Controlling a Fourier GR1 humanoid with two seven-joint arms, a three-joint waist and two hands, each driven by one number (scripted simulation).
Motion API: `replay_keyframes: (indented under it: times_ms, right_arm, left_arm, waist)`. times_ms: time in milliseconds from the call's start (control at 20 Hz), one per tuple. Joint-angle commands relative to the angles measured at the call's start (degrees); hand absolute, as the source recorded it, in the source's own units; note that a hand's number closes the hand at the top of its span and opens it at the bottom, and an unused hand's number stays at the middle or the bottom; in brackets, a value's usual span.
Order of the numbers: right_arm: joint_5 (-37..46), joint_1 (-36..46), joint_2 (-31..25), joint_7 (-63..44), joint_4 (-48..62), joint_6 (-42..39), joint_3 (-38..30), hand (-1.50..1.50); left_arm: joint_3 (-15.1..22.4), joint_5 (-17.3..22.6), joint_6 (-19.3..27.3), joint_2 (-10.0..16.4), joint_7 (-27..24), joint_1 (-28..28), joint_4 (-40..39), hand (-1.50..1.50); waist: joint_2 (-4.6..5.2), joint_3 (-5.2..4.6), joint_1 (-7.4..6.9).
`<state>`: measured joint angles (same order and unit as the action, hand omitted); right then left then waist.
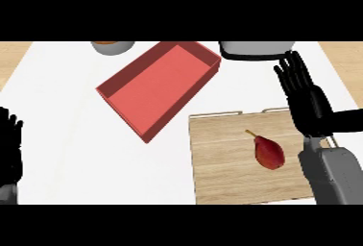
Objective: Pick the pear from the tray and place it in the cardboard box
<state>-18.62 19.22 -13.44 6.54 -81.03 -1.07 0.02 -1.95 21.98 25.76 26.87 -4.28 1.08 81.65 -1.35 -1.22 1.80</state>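
Observation:
A dark red pear (269,152) with a thin stem lies on the wooden tray (227,163) at the lower right. My right hand (306,98) hovers open over the tray's far right corner, fingers straight and pointing away, a little beyond and to the right of the pear. The box (159,89) is red, open-topped and set at an angle in the middle of the white counter; nothing lies in it. At the left edge my left hand (8,144) rests open, fingers up.
A grey cup holding something orange (112,46) stands at the far edge left of the box. A grey container (254,49) sits at the far edge right of the box, just beyond my right fingertips. Wooden surface borders the white counter on both sides.

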Motion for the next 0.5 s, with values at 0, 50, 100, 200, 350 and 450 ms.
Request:
replay_keyframes:
  times_ms: [0, 50, 100, 200, 350, 450]
  right_arm:
    - [-3.4, 0.2, -2.6, -1.6, 2.6, -6.0, -1.4, -1.50]
    - [-6.7, 1.0, -3.5, -3.4, 5.1, -11.0, -1.2, -1.50]
    - [-9.1, -2.4, -3.1, -4.6, 5.2, -15.8, 0.9, -1.50]
    - [-13.2, -2.3, -4.7, -9.2, 8.3, -23.6, 2.9, -1.50]
    - [8.8, 3.8, -18.7, -1.2, -1.3, -28.0, 10.9, -1.50]
    - [10.9, -4.8, -18.3, 6.5, 3.8, -33.7, 13.9, -1.50]
  left_arm:
    - [1.0, -2.4, -2.7, -0.5, -4.2, -0.6, -4.1, 0.00]
    - [3.6, -5.7, -0.6, 2.9, 0.3, -1.8, -1.5, 0.00]
    - [4.0, -6.5, -2.2, 5.7, 1.2, -0.4, -0.4, 0.00]
    - [6.0, -10.3, -3.6, 8.4, -0.8, 0.3, -2.8, 0.00]
    - [7.7, -10.9, -4.3, 8.6, 0.7, 0.4, -3.2, 0.00]
    - [9.5, -12.8, -4.4, 9.2, 2.5, -1.1, -3.2, 0.00]
  waist:
    - [1.49, 1.20, -1.58]
    - [1.68, 1.33, -1.68]
    - [1.65, 1.45, -1.71]
    - [2.31, 1.53, -2.03]
    - [1.22, 1.00, -1.94]
    - [2.38, 1.64, -0.85]
